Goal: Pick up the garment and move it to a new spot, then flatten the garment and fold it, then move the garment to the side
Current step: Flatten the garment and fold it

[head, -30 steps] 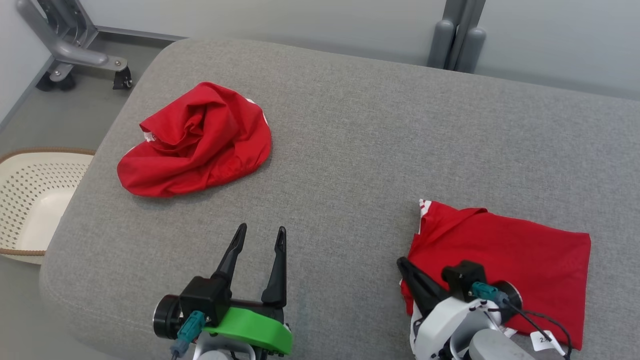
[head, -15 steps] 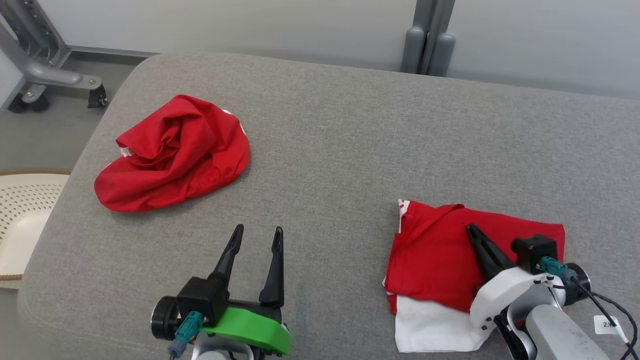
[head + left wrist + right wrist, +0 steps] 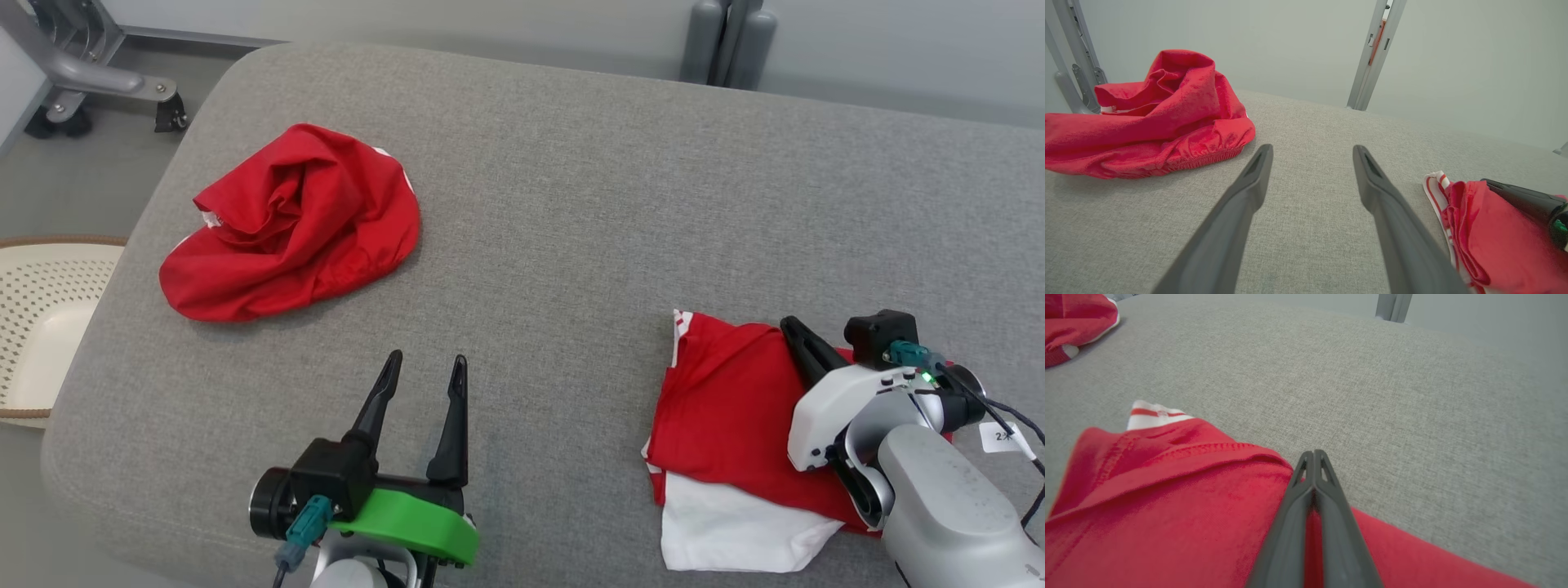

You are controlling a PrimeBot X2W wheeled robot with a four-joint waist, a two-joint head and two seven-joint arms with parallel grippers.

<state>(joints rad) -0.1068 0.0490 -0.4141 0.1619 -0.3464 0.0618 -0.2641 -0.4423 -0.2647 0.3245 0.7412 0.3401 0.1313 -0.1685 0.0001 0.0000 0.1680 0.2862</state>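
Observation:
A folded red garment (image 3: 727, 400) with a white layer showing at its near edge lies at the right front of the grey padded surface (image 3: 612, 204). My right gripper (image 3: 789, 325) is shut and its fingers lie on top of this garment near its far edge. The right wrist view shows the closed right gripper (image 3: 1313, 454) over the red cloth (image 3: 1167, 506), with no cloth seen between the fingers. A second, crumpled red garment (image 3: 294, 220) sits at the far left. My left gripper (image 3: 427, 359) stands open and empty over bare fabric at the near middle; the left wrist view shows the left gripper (image 3: 1312, 149) between both garments.
A cream perforated basket (image 3: 41, 318) stands on the floor left of the surface. A metal frame on casters (image 3: 90, 73) is at the far left and grey posts (image 3: 727, 41) stand behind the far edge. Bare grey fabric lies between the two garments.
The camera has shifted. My right gripper slid from the folded garment's near left corner to its far right part; the garment still looks about as wide, with a white layer showing. The left gripper stayed put.

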